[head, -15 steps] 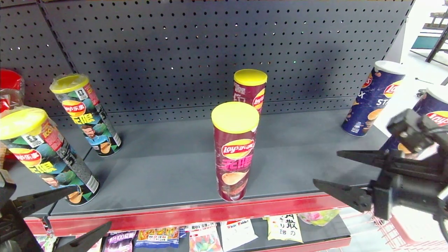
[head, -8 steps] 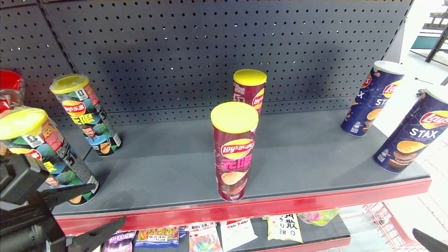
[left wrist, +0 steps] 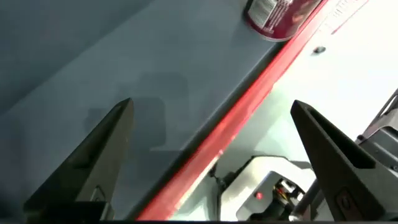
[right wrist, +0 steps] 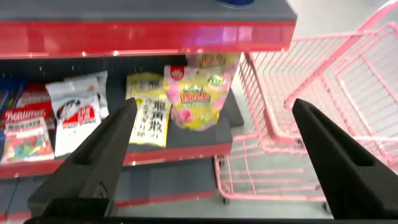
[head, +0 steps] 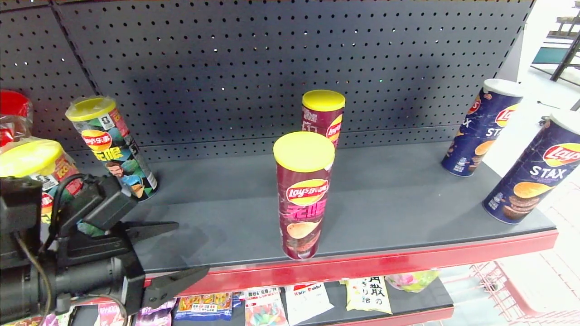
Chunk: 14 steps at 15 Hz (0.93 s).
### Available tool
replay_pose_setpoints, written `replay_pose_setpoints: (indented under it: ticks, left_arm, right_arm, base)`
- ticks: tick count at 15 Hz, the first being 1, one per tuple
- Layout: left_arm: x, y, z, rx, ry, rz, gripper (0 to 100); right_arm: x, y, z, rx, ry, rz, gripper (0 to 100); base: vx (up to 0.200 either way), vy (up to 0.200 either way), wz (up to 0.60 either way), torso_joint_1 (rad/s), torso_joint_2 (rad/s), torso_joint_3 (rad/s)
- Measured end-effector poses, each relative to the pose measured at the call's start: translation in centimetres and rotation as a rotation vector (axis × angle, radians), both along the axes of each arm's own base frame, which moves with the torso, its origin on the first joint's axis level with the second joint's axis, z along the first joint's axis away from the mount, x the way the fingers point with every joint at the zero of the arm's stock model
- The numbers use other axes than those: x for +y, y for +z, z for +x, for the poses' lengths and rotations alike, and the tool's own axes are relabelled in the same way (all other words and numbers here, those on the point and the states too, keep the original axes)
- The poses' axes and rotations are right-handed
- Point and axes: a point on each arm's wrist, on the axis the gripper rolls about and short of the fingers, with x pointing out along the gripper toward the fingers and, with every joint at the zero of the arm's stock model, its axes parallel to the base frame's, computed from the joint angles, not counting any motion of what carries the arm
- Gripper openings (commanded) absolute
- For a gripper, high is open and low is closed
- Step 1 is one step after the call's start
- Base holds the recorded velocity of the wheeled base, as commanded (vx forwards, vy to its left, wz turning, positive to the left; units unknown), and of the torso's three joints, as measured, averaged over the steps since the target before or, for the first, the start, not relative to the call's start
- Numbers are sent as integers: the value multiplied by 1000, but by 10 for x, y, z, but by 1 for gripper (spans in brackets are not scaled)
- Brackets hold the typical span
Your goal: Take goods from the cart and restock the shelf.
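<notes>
The grey shelf [head: 398,199] with a red front edge carries upright chip cans. A maroon can with a yellow lid [head: 302,199] stands near the front edge, and a second maroon can [head: 322,115] is behind it. My left gripper [head: 192,248] is open and holds nothing, level with the front edge and left of the front maroon can. In the left wrist view the left gripper [left wrist: 211,102] straddles the red edge, with that can's base [left wrist: 280,15] farther along. My right gripper [right wrist: 214,102] is open and holds nothing below the shelf, facing the pink wire cart [right wrist: 323,93].
Two blue cans [head: 482,127] [head: 528,176] stand at the shelf's right end. Two green-patterned cans [head: 111,147] [head: 31,163] stand at the left, close behind my left arm. Snack bags [right wrist: 149,112] line the lower shelf. The cart's corner [head: 512,299] shows at lower right.
My right gripper dropped out of the head view toward the lower right, uncovering the front blue can. My left gripper moved right along the shelf's front edge.
</notes>
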Motion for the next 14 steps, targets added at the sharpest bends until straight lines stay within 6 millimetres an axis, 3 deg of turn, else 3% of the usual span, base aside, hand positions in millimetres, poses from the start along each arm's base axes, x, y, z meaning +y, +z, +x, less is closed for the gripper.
replay_pose_setpoints:
  ticks: [9, 14]
  left_arm:
    - [-60, -10, 63, 39, -106, 42, 100]
    - [-77, -20, 85, 63, -120, 56, 100]
  right_arm:
    - [-1, -7, -3, -47, 29, 23, 100]
    - [-1, -7, -4, -56, 35, 24, 100]
  base:
    - [0, 0, 0, 0, 0, 0]
    - [0, 0, 0, 0, 0, 0]
